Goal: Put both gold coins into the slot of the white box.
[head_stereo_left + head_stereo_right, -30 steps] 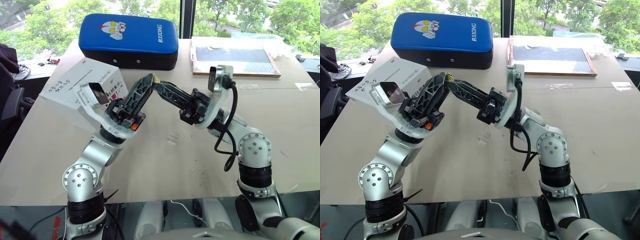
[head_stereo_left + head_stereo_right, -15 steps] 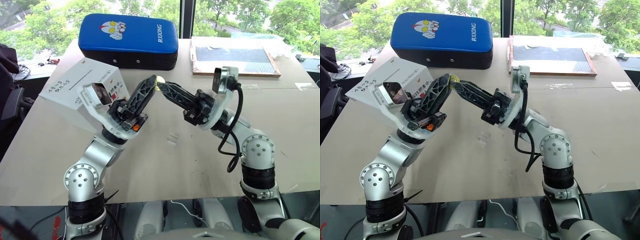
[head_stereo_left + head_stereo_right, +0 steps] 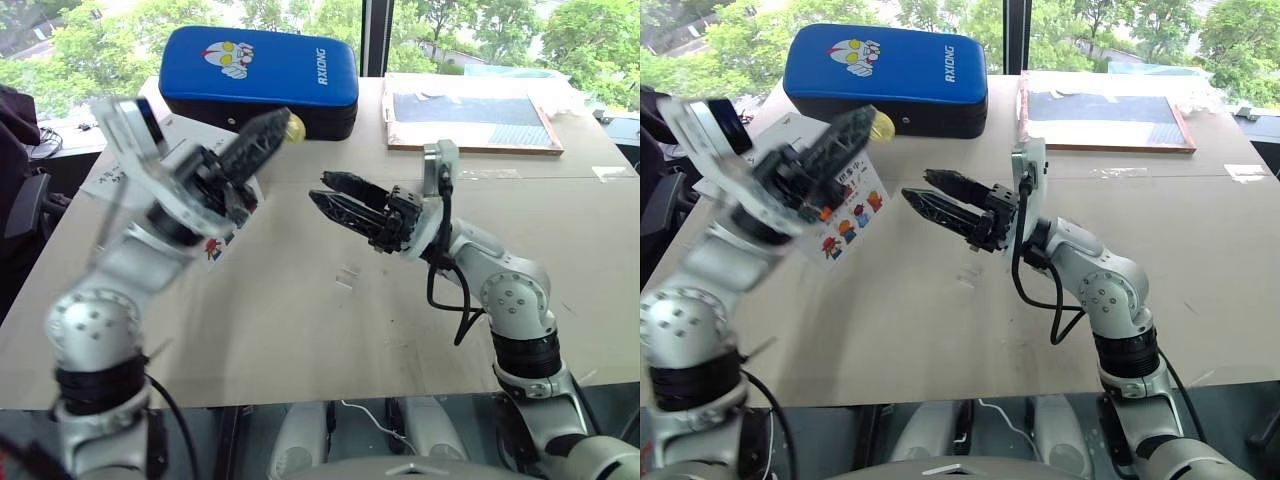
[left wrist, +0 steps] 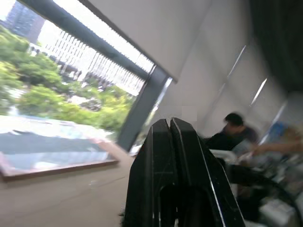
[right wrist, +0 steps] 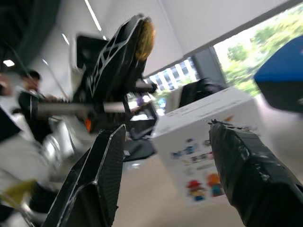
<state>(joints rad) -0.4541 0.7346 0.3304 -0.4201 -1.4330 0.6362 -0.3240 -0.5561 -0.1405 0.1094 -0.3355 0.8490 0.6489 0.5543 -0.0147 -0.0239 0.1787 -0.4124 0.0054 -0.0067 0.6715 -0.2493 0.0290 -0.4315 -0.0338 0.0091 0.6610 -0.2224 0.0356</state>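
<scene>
Right eye view showed the left gripper [image 3: 868,118] pinched tight on a gold coin [image 3: 881,124] above the white box [image 3: 845,215]; the right gripper [image 3: 917,186] gaped empty beside it.

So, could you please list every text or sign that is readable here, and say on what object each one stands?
"RXIONG": white letters on the blue padded rectangular case.
Cartoon face emblem, no words: same case.
Black handwriting on the top of the white cardboard box: too small to read.
Red lettering beside the cartoon figures on the box side: blurred, unreadable.
</scene>
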